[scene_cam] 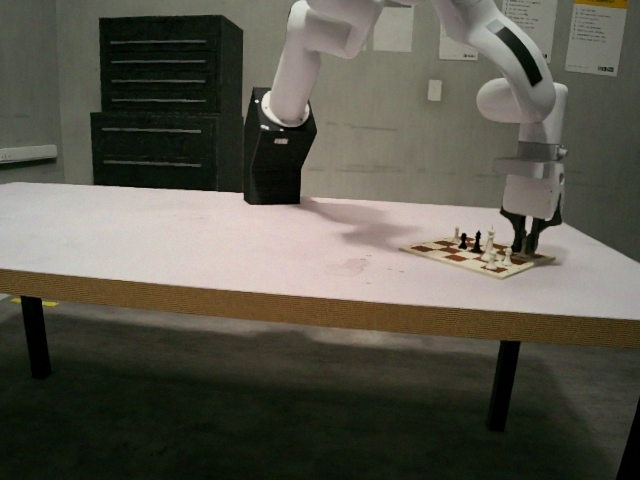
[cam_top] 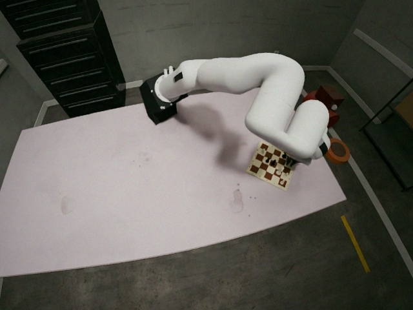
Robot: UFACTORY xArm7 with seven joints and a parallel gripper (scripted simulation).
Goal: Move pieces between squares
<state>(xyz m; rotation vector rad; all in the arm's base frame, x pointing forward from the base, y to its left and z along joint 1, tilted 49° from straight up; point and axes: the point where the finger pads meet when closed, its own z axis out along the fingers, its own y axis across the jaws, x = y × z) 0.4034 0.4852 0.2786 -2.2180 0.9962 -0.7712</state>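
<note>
The small chessboard (cam_top: 271, 166) lies near the table's right end; it also shows in the exterior view (scene_cam: 475, 255). On it stand two black pieces (scene_cam: 463, 240) (scene_cam: 477, 241), a tall white piece (scene_cam: 489, 242) and several small white pieces (scene_cam: 507, 255). My gripper (scene_cam: 525, 246) is lowered onto the board's far right corner, its fingertips close to the board surface. It is shut on a chess piece that the dark fingers mostly hide, so I cannot tell its colour. From above, the arm covers the gripper (cam_top: 290, 162) and that side of the board.
The black robot base (cam_top: 158, 101) stands at the table's back edge. A black drawer cabinet (cam_top: 66, 50) is behind the table on the left. An orange ring (cam_top: 338, 150) and red shapes (cam_top: 328, 96) lie on the floor past the right edge.
</note>
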